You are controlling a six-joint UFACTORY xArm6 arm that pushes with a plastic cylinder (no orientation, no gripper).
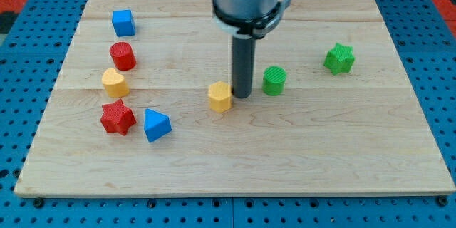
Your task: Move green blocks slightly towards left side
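A green cylinder (pixel 274 80) stands right of the board's middle. A green star (pixel 340 58) lies farther toward the view's right and a little higher. My tip (pixel 243 95) rests on the board between the green cylinder and a yellow hexagonal block (pixel 221 97). It is just left of the green cylinder, with a small gap, and close beside the yellow block's right side.
On the view's left lie a blue cube (pixel 123 23), a red cylinder (pixel 122 55), a yellow heart-like block (pixel 114 83), a red star (pixel 117 117) and a blue triangle (pixel 157 125). The wooden board (pixel 342 157) sits on a blue pegboard surface.
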